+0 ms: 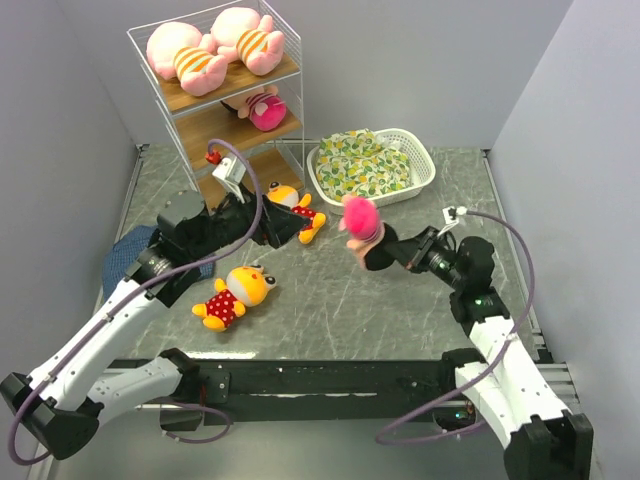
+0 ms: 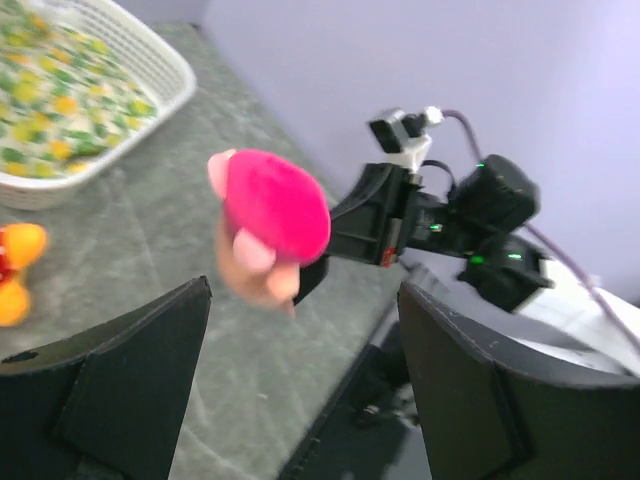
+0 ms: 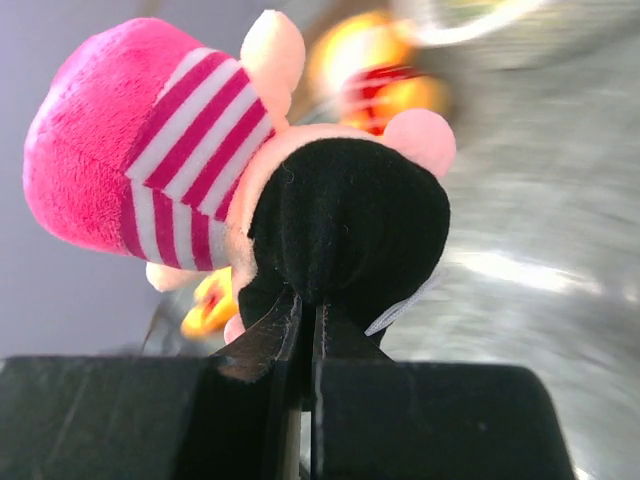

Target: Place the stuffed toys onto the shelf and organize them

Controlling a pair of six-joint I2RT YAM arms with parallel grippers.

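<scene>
Right gripper (image 1: 372, 250), from the top camera, is clamped on the pink-clothed doll (image 1: 358, 217) and holds it off the bench (image 1: 340, 310), in front of the white basket (image 1: 425, 170) with its yellow-green cloth (image 1: 365, 165). Left gripper (image 1: 292, 226) points toward that doll, its tips just beside the near orange animal (image 1: 290, 196), which lies at the foot of the shelf (image 1: 215, 126). A second orange animal (image 1: 238, 295) lies face up closer to the arm bases. On the shelf's top board two pigs (image 1: 200, 65) lie side by side, and a second doll (image 1: 262, 108) lies on the middle board. A blue cloth (image 1: 122, 258) sits at the left, partly under the left arm.

From the left wrist, the left gripper (image 2: 300, 380) has its fingers (image 2: 130, 370) wide apart with nothing between them. Beyond the gap, the pink-clothed doll (image 2: 272, 215) hangs in the right gripper (image 2: 325, 255), slightly blurred. A corner of the white basket (image 2: 170, 70) shows at upper left.

From the right wrist, the right gripper (image 3: 305, 335) is pressed together on the black hair of the pink-clothed doll (image 3: 150, 150), whose lower body points left. Behind it an orange plush (image 3: 370, 80) shows only as a blur.
</scene>
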